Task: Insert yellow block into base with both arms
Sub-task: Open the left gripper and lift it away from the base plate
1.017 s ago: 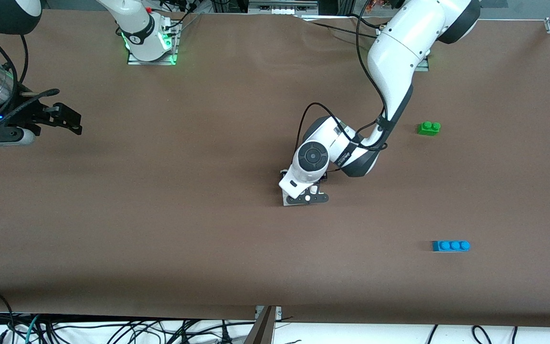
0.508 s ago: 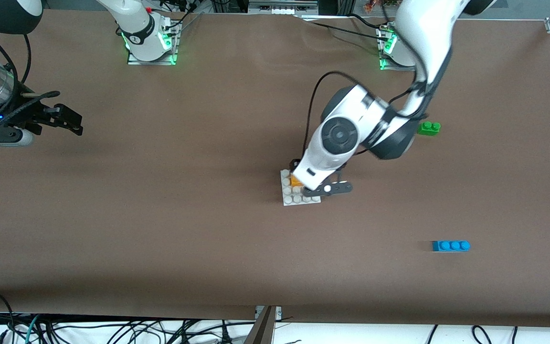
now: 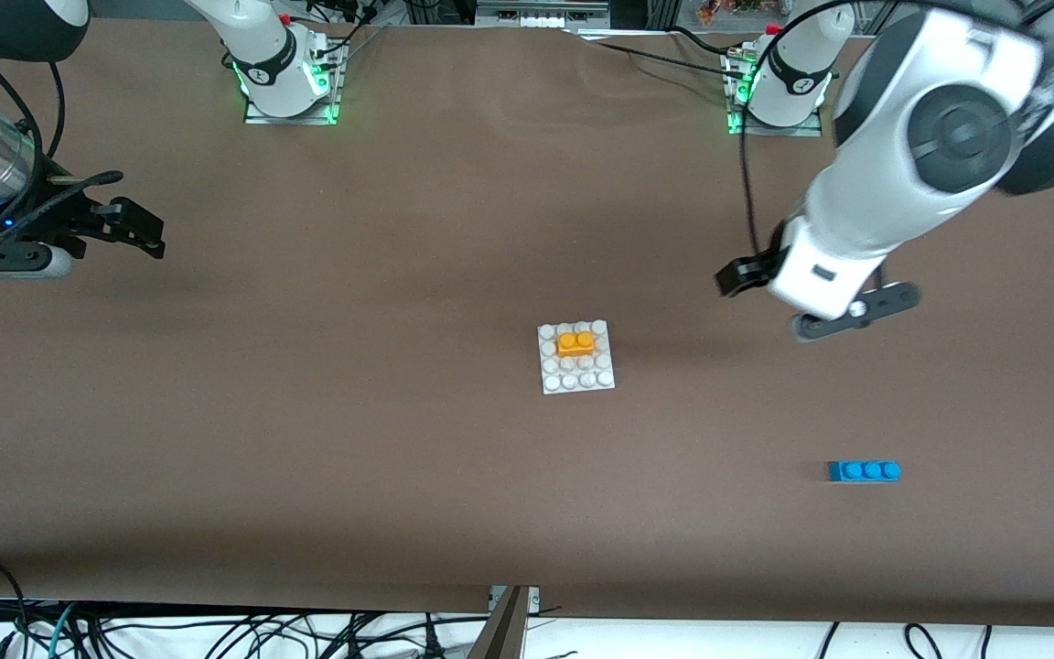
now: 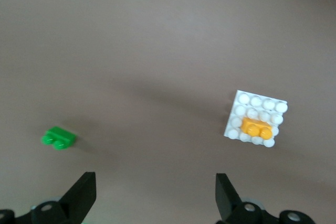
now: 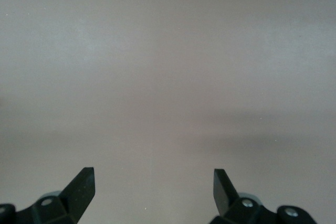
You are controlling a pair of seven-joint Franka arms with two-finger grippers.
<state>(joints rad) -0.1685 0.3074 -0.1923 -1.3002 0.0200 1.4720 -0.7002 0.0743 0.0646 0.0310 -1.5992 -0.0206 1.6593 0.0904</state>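
The yellow block [image 3: 576, 343] sits studs-up on the white studded base [image 3: 573, 377], on the half of it farther from the front camera. No gripper touches it. My left gripper [image 3: 800, 298] hangs open and empty, high over bare table toward the left arm's end, well away from the base. The left wrist view shows its fingers spread [image 4: 156, 192], with the base [image 4: 247, 106] and yellow block [image 4: 256, 128] off to one side. My right gripper [image 3: 129, 227] waits open and empty over the right arm's end of the table; in the right wrist view the right gripper [image 5: 154, 190] has only brown table under it.
A blue three-stud brick [image 3: 864, 470] lies nearer to the front camera, toward the left arm's end. A green two-stud brick [image 4: 59, 138] lies on the table under the raised left arm, hidden in the front view. Both arm bases [image 3: 289, 87] stand along the table's edge.
My left arm has lifted off the base and swung up toward its own end of the table, uncovering the yellow block seated on the base. The right arm has not moved.
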